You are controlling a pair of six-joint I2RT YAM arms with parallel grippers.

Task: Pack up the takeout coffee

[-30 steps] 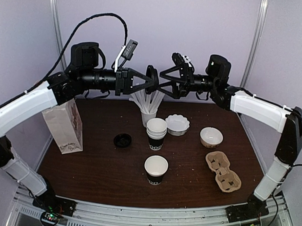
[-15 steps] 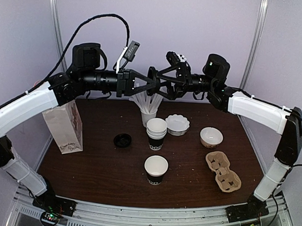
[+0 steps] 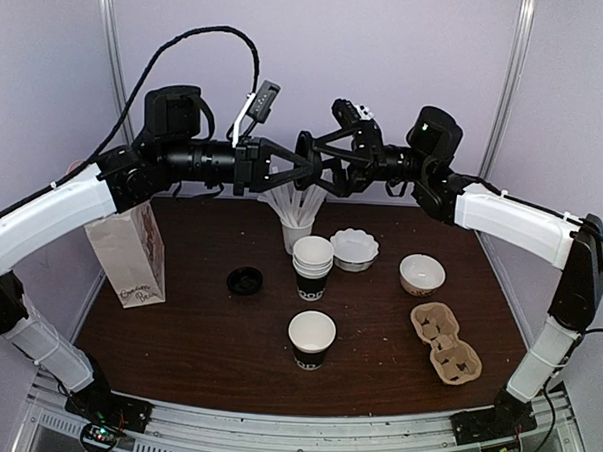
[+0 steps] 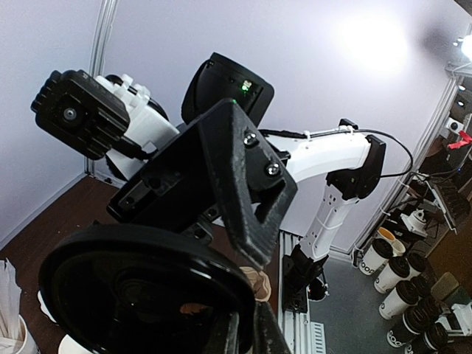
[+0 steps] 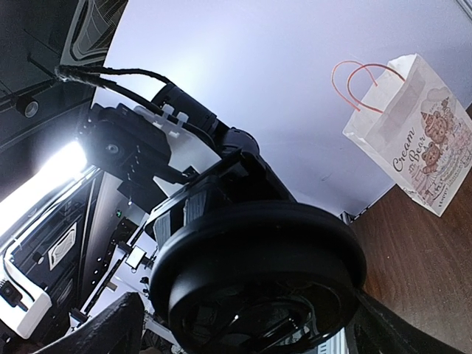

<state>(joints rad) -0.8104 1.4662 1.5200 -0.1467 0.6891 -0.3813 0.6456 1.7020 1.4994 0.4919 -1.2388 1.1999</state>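
A black plastic lid (image 3: 304, 159) is held high above the back of the table, on edge, in my left gripper (image 3: 308, 159), which is shut on its rim. The lid shows large in the lower part of the left wrist view (image 4: 147, 295) and the right wrist view (image 5: 258, 273). My right gripper (image 3: 322, 165) faces it from the right, open, its fingers above and below the lid. The black paper cup (image 3: 311, 340) stands open, without a lid, at the front middle of the table.
A second black lid (image 3: 245, 281) lies on the table. There is a stack of paper cups (image 3: 312, 267), a cup of white sticks (image 3: 296, 226), a scalloped white bowl (image 3: 354, 248), a cream bowl (image 3: 421, 274), a cardboard carrier (image 3: 445, 342) and a printed paper bag (image 3: 130, 249).
My right gripper has moved left until its open fingers reach around the lid held by my left gripper. The left arm has barely moved.
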